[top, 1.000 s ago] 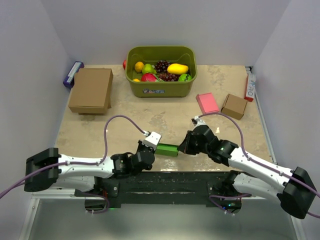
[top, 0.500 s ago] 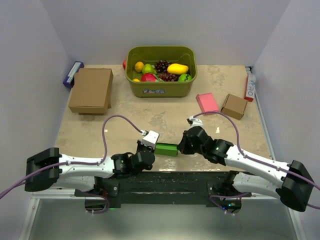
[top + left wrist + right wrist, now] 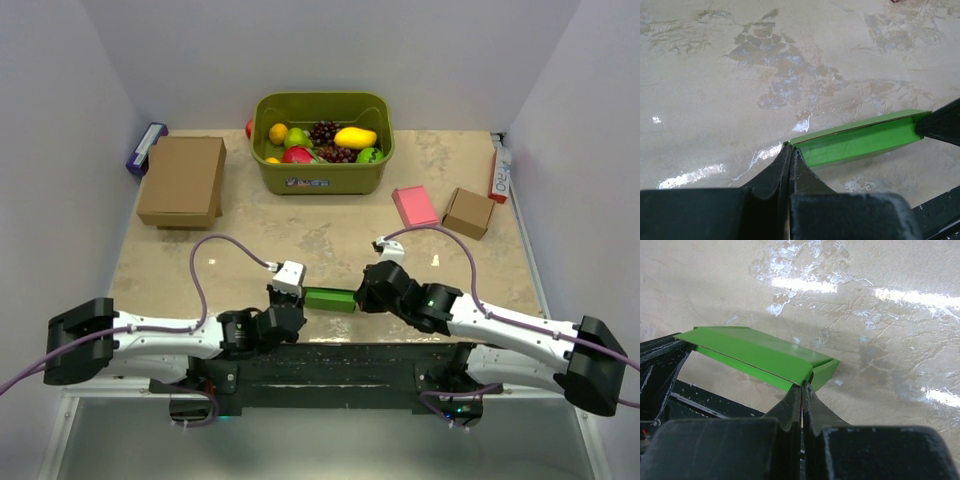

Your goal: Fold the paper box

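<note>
Two claws clenched: left gripper point(image 3: 302, 297) pinches the paper box point(image 3: 330, 298) at nine o'clock, right gripper point(image 3: 359, 297) at three.

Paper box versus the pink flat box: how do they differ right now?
The paper box is bright green, long and narrow; the pink flat box is broader. The paper box is pinched at its ends by the left end effector and right end effector; the pink flat box lies free, farther back. Both are small.
</note>
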`<act>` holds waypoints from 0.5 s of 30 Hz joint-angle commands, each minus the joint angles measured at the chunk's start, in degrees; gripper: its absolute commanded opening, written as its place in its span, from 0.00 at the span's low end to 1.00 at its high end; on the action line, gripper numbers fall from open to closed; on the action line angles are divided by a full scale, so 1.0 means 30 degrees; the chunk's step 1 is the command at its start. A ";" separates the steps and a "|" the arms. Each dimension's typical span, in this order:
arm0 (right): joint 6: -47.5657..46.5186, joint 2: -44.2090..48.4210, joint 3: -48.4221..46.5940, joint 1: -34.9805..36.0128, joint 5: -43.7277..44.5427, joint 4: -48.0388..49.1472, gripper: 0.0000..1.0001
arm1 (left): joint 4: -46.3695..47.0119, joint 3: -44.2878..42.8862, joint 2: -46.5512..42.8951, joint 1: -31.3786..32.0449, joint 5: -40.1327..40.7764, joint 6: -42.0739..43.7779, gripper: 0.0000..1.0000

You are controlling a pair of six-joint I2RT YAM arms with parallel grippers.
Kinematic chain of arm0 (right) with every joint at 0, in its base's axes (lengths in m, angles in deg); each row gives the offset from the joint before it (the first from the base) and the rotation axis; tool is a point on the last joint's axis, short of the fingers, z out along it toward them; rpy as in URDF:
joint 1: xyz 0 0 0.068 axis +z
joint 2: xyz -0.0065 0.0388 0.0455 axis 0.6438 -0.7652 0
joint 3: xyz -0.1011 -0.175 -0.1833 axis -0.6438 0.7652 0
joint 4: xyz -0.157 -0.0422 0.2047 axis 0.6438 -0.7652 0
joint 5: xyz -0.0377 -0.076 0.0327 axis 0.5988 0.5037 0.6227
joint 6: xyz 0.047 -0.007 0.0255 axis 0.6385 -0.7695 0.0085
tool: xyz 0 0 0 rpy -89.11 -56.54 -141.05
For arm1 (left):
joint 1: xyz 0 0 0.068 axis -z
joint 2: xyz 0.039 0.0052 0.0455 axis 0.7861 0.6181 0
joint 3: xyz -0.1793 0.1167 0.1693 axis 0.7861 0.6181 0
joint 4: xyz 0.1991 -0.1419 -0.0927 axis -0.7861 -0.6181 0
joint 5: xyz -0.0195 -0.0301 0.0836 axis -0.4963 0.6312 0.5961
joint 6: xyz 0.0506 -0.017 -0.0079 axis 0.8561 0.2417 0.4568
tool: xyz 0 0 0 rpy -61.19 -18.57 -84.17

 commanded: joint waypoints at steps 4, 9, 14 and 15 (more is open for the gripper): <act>0.0385 -0.0865 0.1122 0.0304 0.0321 -0.2015 0.00 | -0.1957 0.0152 -0.0794 0.0416 -0.2556 -0.1345 0.05; 0.0327 -0.0719 0.1034 0.0304 0.0497 -0.2132 0.00 | -0.2661 -0.0696 -0.1672 0.0416 -0.2322 -0.0789 0.18; 0.0297 -0.0748 0.0946 0.0304 0.0526 -0.2103 0.00 | -0.4067 -0.1431 -0.2404 0.0416 -0.2146 -0.0144 0.36; 0.0326 -0.0777 0.0946 0.0304 0.0526 -0.2074 0.00 | -0.4271 -0.1634 -0.2581 0.0416 -0.2204 0.0148 0.39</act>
